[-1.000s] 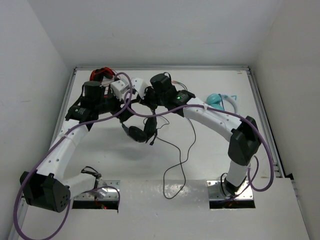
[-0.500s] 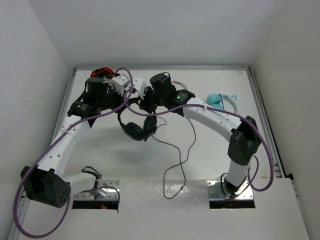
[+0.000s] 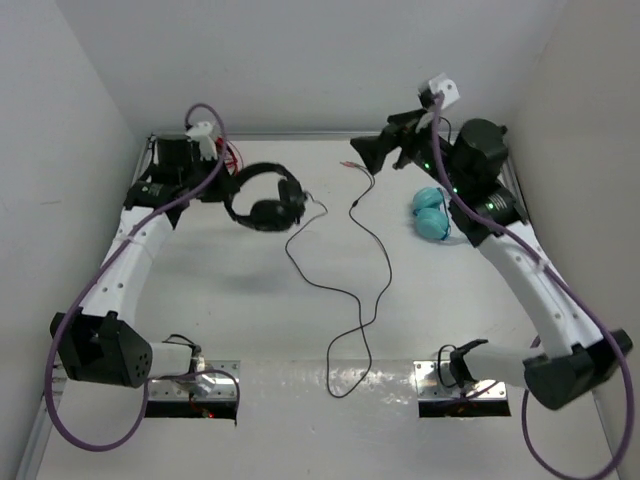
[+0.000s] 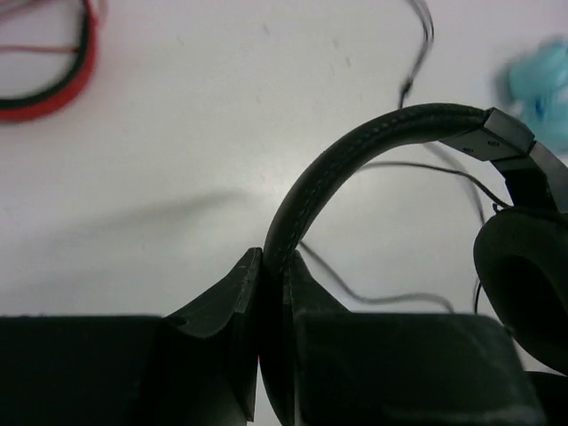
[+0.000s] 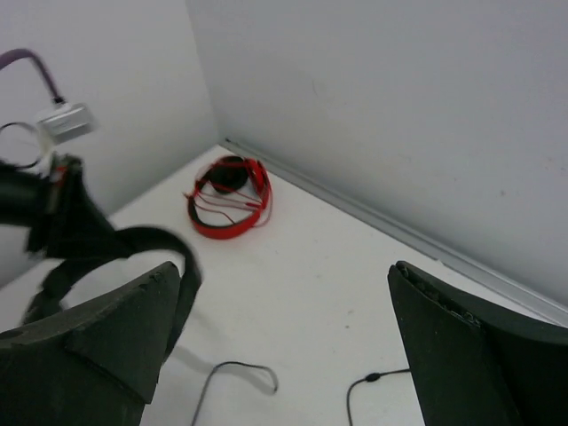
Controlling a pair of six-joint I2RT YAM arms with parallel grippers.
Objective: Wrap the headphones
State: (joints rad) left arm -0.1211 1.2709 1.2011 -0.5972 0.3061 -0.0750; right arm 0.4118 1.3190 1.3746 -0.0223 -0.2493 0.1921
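Separation: right gripper (image 5: 284,284), wide and empty, has backed to 1 o'clock; left gripper (image 4: 273,277) clamps black headphones (image 3: 265,212) by headband (image 4: 355,142) at 11 o'clock; cable (image 3: 387,268) lies unwrapped.

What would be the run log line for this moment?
left gripper: shut on headphones headband | right gripper: open, empty, raised | cable: trailing across table

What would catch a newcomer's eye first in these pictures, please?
The black over-ear headphones hang above the white table's far left, their headband pinched in the left gripper, with the long thin dark cable trailing toward the near edge. At far right the right gripper is raised and open, holding nothing, near light blue headphones. Red headphones lie in the far left corner.
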